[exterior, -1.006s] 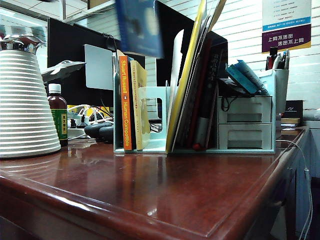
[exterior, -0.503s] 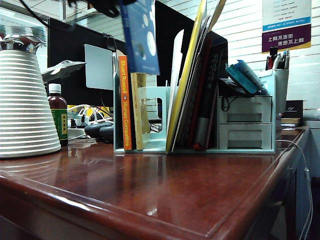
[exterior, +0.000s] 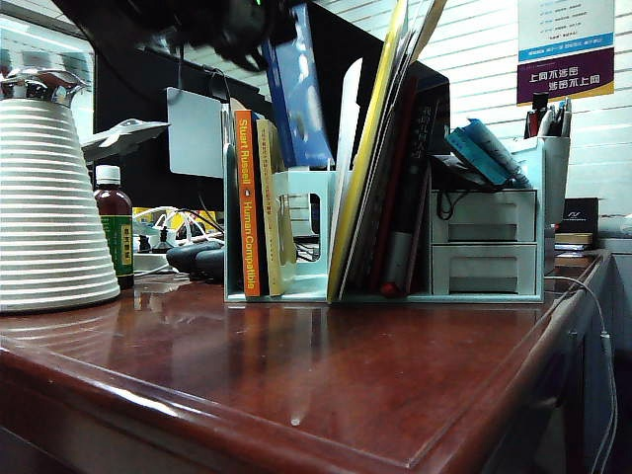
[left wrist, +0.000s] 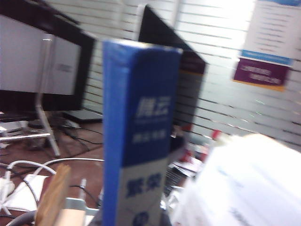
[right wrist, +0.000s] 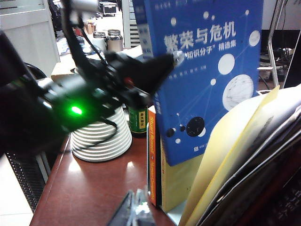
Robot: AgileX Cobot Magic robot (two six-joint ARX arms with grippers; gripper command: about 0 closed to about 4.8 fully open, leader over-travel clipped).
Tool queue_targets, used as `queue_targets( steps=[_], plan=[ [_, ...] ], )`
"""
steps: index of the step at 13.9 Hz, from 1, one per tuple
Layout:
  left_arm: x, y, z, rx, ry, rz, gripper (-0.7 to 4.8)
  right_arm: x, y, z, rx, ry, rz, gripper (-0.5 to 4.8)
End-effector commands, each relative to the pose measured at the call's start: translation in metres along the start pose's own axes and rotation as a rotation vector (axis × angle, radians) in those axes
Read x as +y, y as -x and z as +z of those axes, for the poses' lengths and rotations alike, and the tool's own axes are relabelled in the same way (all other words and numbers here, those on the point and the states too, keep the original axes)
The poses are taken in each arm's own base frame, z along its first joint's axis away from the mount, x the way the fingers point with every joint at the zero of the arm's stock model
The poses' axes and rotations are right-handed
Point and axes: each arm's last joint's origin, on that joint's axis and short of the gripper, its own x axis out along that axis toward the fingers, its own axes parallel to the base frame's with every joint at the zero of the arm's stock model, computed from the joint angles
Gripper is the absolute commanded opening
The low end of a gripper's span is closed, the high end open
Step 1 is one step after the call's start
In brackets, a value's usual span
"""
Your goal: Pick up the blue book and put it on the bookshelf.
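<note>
Blue book (exterior: 301, 94), pinched upright in the left gripper (right wrist: 141, 77), has dropped since a second ago toward the open bay at the bookshelf's (exterior: 306, 197) left end, beside the orange-spined book (exterior: 247, 207); insertion under way; right gripper (right wrist: 134, 212) shut, empty, near the bookshelf.

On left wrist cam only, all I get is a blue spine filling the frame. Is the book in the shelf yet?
Observer: Not seated. The blue book hangs tilted over the bookshelf, its lower end near the top of the orange-spined book.
Operator: Grip?
Observer: The left claw is shut on the book's spine edge, above the shelf.
Operator: Right arm?
Observer: The right claw is shut and holds nothing. It is high over the desk in front of the shelf.
</note>
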Motion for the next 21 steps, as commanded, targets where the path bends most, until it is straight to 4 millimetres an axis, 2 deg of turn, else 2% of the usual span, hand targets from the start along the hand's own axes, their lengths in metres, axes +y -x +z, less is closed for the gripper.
queue_targets(
  steps=[1, 3, 4, 6, 9, 15, 21],
  plan=[
    [-0.001, -0.004, -0.007, -0.033, 0.017, -0.004, -0.06, 0.001, 0.001, 0.003, -0.017, 0.008, 0.003, -0.06],
    [-0.001, -0.004, -0.009, -0.035, 0.018, 0.023, -0.06, 0.001, 0.001, 0.003, -0.017, 0.008, 0.003, -0.06],
    [0.002, -0.004, 0.000, -0.119, 0.043, 0.063, -0.06, 0.001, 0.001, 0.003, -0.017, 0.008, 0.003, -0.06],
    [0.003, -0.004, 0.007, -0.175, 0.010, 0.071, -0.06, 0.001, 0.001, 0.003, -0.017, 0.008, 0.003, -0.06],
    [0.003, -0.005, 0.001, -0.121, 0.005, 0.064, -0.06, 0.001, 0.001, 0.003, -0.017, 0.008, 0.003, -0.06],
    [0.002, -0.006, -0.031, 0.078, -0.006, 0.055, -0.06, 0.001, 0.001, 0.003, -0.018, 0.008, 0.004, -0.06],
    [0.003, -0.004, -0.074, 0.129, 0.022, 0.064, -0.06, 0.001, 0.001, 0.003, -0.017, 0.008, 0.004, -0.06]
  ],
)
